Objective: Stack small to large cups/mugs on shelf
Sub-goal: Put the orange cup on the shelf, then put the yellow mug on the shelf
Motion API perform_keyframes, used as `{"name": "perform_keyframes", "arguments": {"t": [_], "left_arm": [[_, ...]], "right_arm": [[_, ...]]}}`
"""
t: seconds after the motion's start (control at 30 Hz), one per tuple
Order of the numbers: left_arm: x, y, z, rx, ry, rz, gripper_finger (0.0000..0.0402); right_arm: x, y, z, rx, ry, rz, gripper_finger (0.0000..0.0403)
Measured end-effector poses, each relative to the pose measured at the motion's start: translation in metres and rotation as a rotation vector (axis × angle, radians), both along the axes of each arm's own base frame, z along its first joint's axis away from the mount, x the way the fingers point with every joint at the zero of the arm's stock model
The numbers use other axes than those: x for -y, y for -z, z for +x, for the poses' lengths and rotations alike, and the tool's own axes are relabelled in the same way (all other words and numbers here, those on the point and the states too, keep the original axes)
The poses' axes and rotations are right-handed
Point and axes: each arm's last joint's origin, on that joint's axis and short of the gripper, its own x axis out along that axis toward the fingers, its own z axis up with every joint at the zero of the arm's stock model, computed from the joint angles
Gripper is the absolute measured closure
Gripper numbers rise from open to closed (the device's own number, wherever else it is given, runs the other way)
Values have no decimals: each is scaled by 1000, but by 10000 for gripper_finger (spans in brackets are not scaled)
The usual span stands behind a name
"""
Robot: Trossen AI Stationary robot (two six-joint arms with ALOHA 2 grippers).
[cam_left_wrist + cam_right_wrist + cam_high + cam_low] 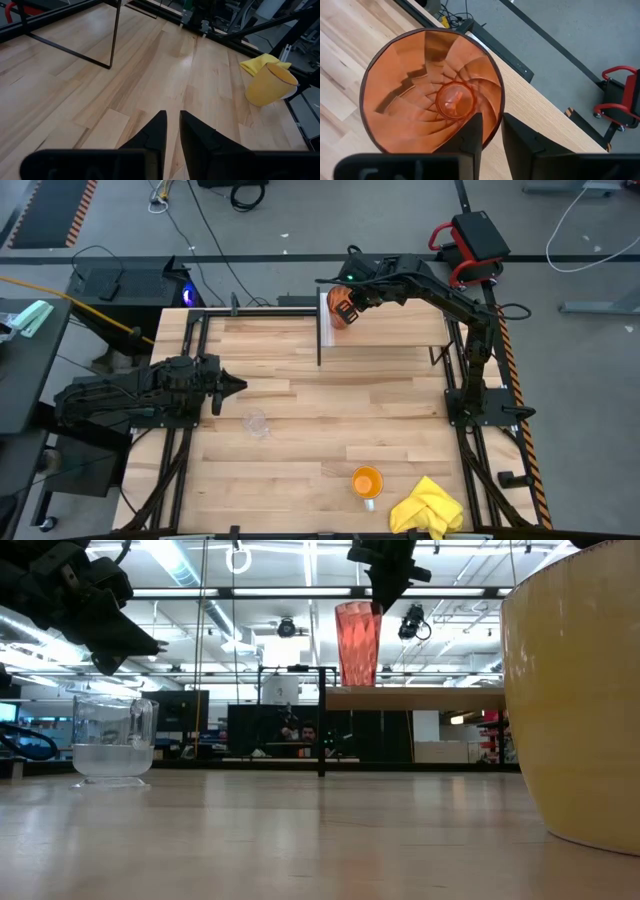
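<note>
the shelf (390,335) sits at the table's one o'clock. the tumbler (432,95) stands upright at its ten o'clock corner - thin, stiff, slick plastic, probably light, best pinched at the rim. the right gripper (491,120) straddles that rim from above; gripping or released, i cannot tell. orange cup (367,481) at six o'clock. clear glass (257,423) - fragile - lies at four o'clock of the empty, slightly parted left gripper (238,385).

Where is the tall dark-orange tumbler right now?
The tumbler stands upright on the shelf at its white-panel end, far side of the table in the high view, with the right tool over its rim.
</note>
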Motion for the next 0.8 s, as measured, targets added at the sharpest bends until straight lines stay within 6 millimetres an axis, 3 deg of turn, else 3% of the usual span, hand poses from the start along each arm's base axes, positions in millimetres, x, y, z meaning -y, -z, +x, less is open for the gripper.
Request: {"name": "perform_keyframes", "arguments": {"t": [0.63,0.8], "left_arm": [[0,0,0,1,-2,-6,334],[0,0,0,2,-2,-7,335]], "right_arm": [[-2,-13,-5,59,5,-20,290],[-18,-27,-15,105,-32,-17,293]]}}
